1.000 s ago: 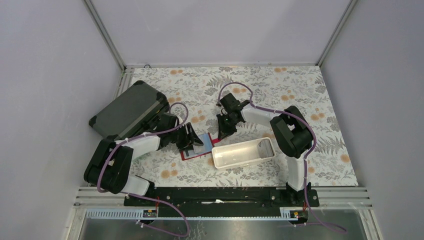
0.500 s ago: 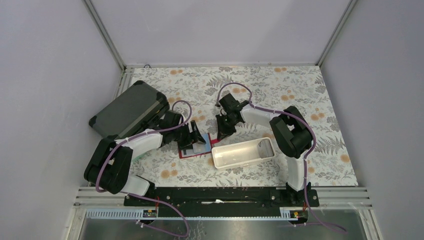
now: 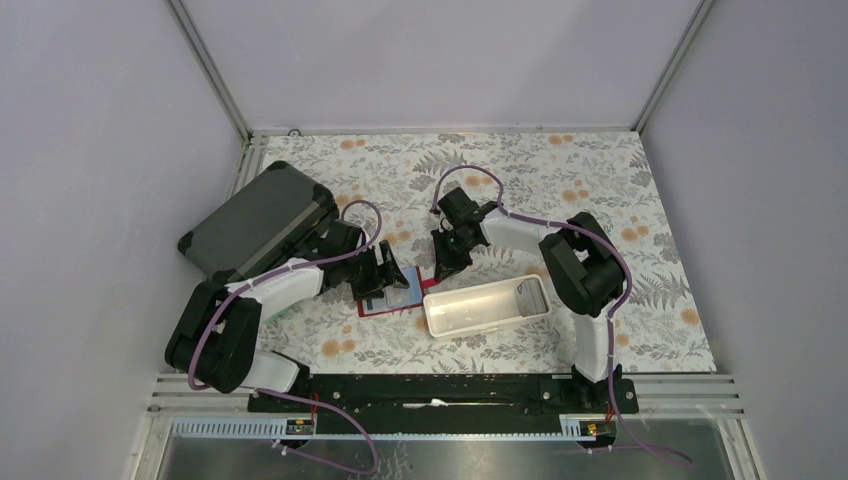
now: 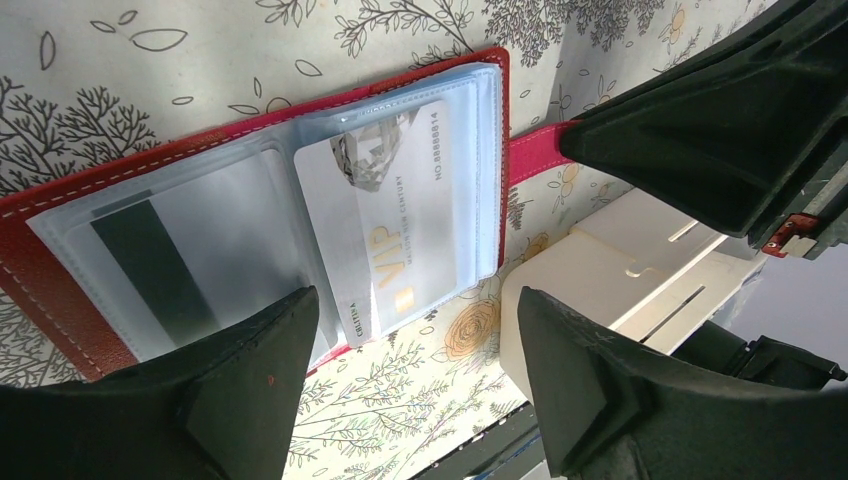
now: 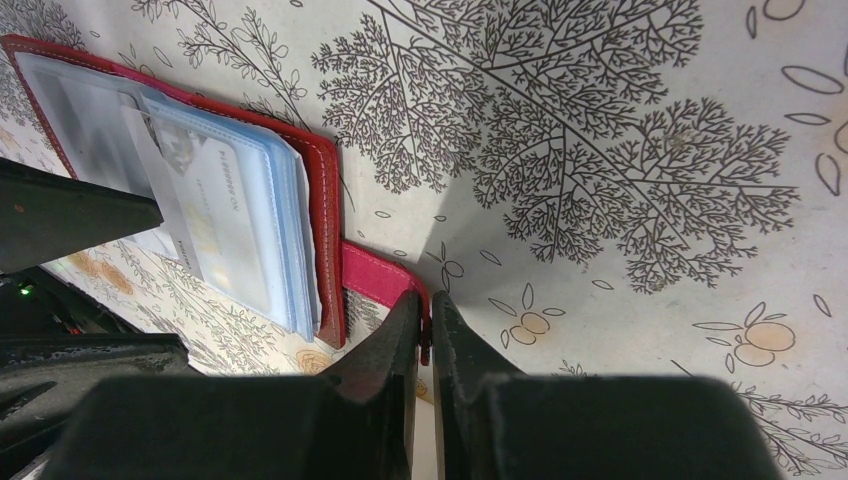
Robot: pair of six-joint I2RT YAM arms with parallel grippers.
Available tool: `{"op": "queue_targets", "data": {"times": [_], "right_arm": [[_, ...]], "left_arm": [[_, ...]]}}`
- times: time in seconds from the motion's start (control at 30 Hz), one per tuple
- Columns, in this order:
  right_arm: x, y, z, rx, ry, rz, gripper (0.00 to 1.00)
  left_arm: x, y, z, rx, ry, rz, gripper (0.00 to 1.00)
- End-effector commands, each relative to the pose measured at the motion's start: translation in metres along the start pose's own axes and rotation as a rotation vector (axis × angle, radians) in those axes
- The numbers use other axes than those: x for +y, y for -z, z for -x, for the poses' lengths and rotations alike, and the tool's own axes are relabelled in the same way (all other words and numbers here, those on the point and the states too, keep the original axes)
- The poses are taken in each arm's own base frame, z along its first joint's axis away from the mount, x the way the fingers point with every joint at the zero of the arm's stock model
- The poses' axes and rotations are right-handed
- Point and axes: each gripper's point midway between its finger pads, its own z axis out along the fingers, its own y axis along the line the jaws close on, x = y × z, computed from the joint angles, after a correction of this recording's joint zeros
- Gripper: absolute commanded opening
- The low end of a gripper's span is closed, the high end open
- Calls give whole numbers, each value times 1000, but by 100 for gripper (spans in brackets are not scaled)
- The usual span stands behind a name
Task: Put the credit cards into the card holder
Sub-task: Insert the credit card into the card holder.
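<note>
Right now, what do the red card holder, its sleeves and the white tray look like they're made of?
Card holder: probably leather or imitation, matte red, with stitched edges. Sleeves: clear glossy plastic film; a card shows through and light glares off. Tray: likely hard plastic, smooth white with moulded notches.

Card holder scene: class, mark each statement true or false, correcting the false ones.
1. The card holder lies open. True.
2. A white tray stands beside it. True.
3. The right claw hangs open over the tray. False: the right claw is shut on the holder's red strap.
4. The left claw is open. True.
5. The VIP card lies in the tray. False: the VIP card is tucked among the holder's clear sleeves.
</note>
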Motion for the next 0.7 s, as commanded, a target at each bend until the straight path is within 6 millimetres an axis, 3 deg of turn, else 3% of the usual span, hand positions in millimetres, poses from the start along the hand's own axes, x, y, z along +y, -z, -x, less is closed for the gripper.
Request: {"op": "queue_targets", "data": {"times": [0.0,0.67], "right_arm": [[4,7,9,-21,26,-9,0],[3,8,9,-23,23,-10,0]], "left_arm": [[2,-2,9,-36,-14,15,76],[-28,-16,6,-11,-23,-68,75]]}}
